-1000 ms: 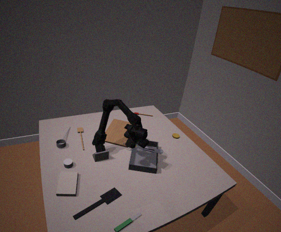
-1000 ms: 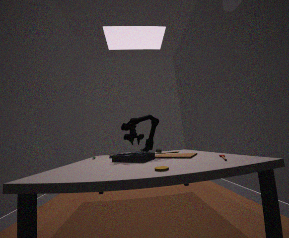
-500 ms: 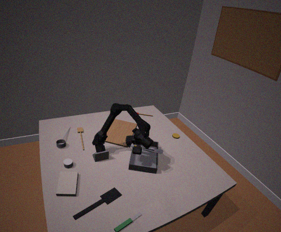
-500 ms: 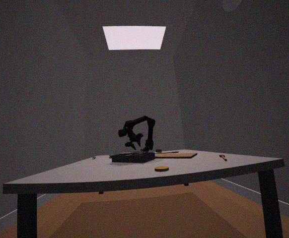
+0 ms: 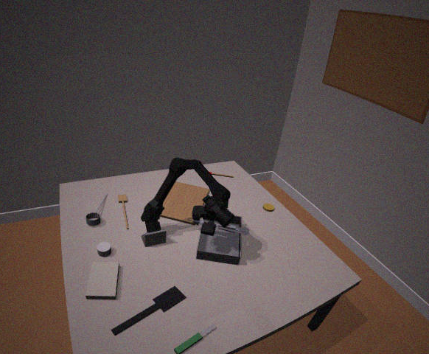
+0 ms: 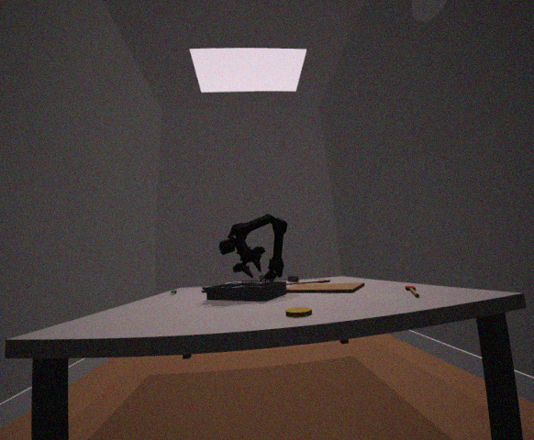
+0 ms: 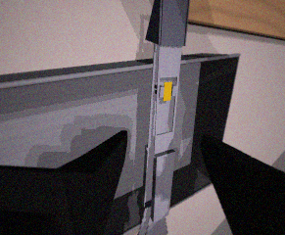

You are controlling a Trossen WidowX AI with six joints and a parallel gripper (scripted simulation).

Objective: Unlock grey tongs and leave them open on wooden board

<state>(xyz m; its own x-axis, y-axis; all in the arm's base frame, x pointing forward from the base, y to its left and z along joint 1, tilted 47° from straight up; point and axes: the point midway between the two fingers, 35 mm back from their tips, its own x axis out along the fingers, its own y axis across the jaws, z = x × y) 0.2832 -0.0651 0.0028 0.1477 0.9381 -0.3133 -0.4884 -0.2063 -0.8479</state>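
The grey tongs (image 5: 238,229) (image 7: 168,61) lie shut across the roasting tin (image 5: 217,256) (image 6: 239,291) (image 7: 215,98), with one end by the board and the other past the tin's far side. A dark grey block and a small yellow mark show on them in the wrist view. My gripper (image 6: 256,273) (image 7: 164,138) is open and points down over the tin. In the wrist view its black fingers stand on either side of the tongs, with gaps to both. The exact height of the fingertips over the tongs is hard to tell. The wooden board (image 5: 186,196) (image 6: 328,287) (image 7: 250,17) lies beside the tin.
A yellow disc (image 5: 268,207) (image 6: 298,311) lies beyond the tin. A red-tipped stick (image 5: 222,175), a wooden spatula (image 5: 124,213), a dark ring (image 5: 93,219), a white-topped round pot (image 5: 104,248), a pale block (image 5: 103,279), a black spatula (image 5: 136,318) and a green-handled tool (image 5: 188,343) lie around the arm.
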